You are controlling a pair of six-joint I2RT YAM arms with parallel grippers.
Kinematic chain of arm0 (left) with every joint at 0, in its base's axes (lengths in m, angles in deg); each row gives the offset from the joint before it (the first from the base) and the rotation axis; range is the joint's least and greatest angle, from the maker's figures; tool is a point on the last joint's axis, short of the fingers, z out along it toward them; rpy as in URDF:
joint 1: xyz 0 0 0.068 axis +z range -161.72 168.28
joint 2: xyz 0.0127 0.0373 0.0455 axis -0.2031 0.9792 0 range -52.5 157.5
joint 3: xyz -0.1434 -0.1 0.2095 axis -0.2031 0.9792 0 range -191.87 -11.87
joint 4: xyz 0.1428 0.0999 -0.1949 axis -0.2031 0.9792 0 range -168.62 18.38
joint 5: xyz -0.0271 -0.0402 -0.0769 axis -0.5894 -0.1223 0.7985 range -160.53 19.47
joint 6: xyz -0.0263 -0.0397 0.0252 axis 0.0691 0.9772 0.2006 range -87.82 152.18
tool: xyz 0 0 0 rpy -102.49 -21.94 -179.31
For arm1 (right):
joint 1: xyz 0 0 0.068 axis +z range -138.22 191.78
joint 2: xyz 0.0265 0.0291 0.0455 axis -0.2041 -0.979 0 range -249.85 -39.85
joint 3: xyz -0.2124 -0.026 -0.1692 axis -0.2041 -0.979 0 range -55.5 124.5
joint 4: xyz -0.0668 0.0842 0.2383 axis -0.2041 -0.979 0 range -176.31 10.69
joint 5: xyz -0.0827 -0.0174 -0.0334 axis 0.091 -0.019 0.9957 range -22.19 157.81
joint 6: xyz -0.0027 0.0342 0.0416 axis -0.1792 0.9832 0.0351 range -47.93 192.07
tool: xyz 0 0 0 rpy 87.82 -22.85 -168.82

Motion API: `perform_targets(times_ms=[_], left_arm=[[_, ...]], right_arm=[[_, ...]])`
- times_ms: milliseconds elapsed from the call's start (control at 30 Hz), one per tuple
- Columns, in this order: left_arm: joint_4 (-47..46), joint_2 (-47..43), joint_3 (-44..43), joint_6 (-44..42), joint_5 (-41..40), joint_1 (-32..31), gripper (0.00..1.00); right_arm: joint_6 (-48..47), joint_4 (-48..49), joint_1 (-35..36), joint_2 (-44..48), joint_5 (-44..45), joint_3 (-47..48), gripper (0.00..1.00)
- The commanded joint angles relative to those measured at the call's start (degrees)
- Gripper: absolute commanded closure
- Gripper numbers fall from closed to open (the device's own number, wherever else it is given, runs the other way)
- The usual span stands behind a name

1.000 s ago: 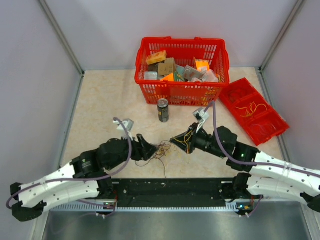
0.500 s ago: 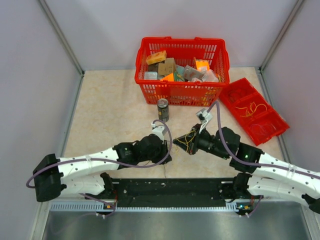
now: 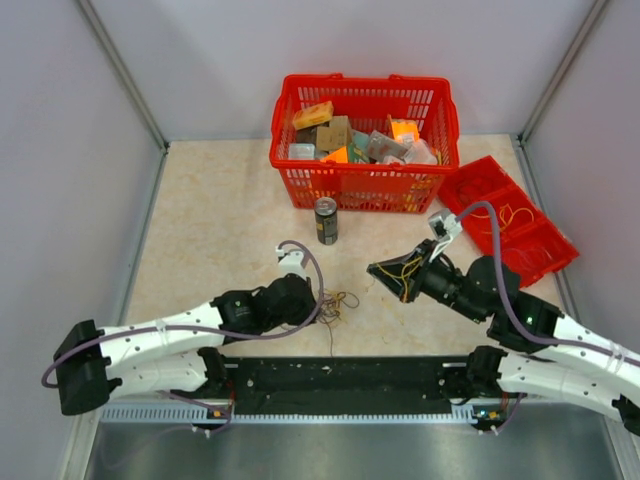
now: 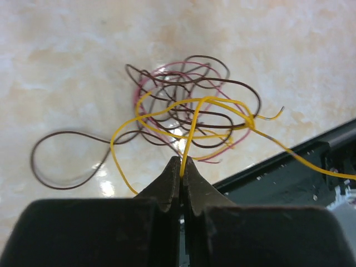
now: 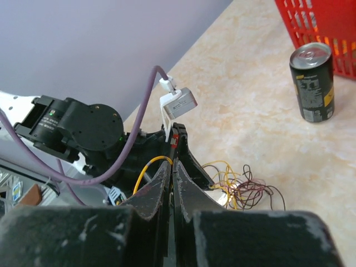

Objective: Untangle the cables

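Our left claw [image 4: 182, 166] is pinched shut on a yellow strand [image 4: 189, 133] of the cables [image 4: 192, 114], whose tangle lies on the table [image 4: 67, 55] just ahead of it. The right claw [image 5: 172, 167], also closed, hangs farther off; it holds another yellow strand.

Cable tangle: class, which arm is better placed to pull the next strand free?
Left. The left gripper is shut on a yellow cable in the tangle; the right gripper, away from it, grips another yellow strand.
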Motion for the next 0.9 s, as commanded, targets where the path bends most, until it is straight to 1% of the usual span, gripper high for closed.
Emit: perform_targets(times_ms=[0, 100, 233, 333, 500, 633, 700, 733, 767, 800, 833, 867], left_arm=[[5.2, -1.8, 0.1, 2.5, -6.7, 2.5, 1.0], [9.4, -3.7, -0.7, 3.7, -9.8, 4.2, 1.0], [13.5, -9.4, -1.2, 4.0, -13.0, 7.1, 1.0], [13.7, -15.1, -0.7, 1.9, -10.8, 11.3, 1.0], [14.3, -21.4, -0.4, -0.6, -7.9, 17.2, 1.0], [15.4, -22.7, -1.9, -2.4, -6.5, 18.3, 1.0], [12.5, -22.5, -2.3, -5.5, -1.5, 18.4, 0.99], [11.5, -22.2, -2.7, -6.6, 0.8, 18.4, 0.97], [10.6, -21.9, -3.0, -7.3, 2.9, 18.5, 0.92], [9.6, -21.6, -3.2, -7.9, 4.6, 18.5, 0.82], [8.3, -21.4, -3.2, -8.8, 6.7, 18.4, 0.67], [6.9, -21.2, -3.1, -9.4, 8.6, 18.5, 0.58]], right_arm=[[-3.1, -2.3, -0.5, 2.7, 3.9, 5.0, 1.0], [-4.1, -3.7, -0.5, 3.6, 5.4, 5.7, 1.0], [-4.5, -4.7, -0.5, 4.0, 6.4, 6.3, 1.0], [-5.2, -4.4, -0.5, 3.4, 6.4, 7.5, 1.0], [-6.7, -4.0, -0.5, 0.9, 5.6, 9.7, 1.0], [-6.2, -3.0, -0.5, -0.3, 4.9, 9.7, 1.0], [-5.9, -2.4, -0.5, -0.6, 4.3, 9.5, 1.0], [-5.7, -2.1, -0.5, -0.8, 4.1, 9.6, 1.0], [-5.5, -1.9, -0.5, -1.0, 4.0, 9.7, 1.0], [-5.3, -1.7, -0.5, -1.1, 3.9, 9.9, 1.0], [-5.2, -1.5, -0.5, -1.2, 3.7, 10.0, 1.0], [-5.1, -1.2, -0.5, -1.3, 3.5, 10.3, 1.0]])
